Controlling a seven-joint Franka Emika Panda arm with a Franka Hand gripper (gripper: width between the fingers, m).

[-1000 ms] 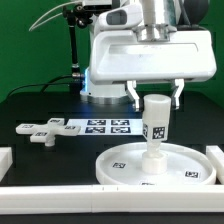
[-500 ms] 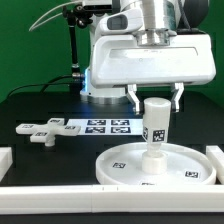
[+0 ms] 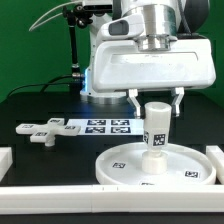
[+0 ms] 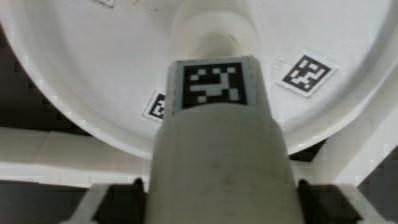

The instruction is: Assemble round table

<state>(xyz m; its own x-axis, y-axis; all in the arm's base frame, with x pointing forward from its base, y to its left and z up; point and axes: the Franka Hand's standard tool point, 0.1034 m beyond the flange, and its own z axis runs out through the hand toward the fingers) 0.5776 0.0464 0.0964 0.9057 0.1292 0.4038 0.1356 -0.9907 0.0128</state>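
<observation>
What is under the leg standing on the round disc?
The leg stands upright at the middle of the rimmed disc; tags show on the disc around it. The leg's own foot sits in the white joint visible beneath.

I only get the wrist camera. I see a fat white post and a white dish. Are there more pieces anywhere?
Observer: Yes. A cross-shaped base piece lies flat on the black table, off toward the exterior view's left of the disc.
Operator: Is my post standing straight?
Observer: From the side, the leg stands upright in the middle of the disc.
</observation>
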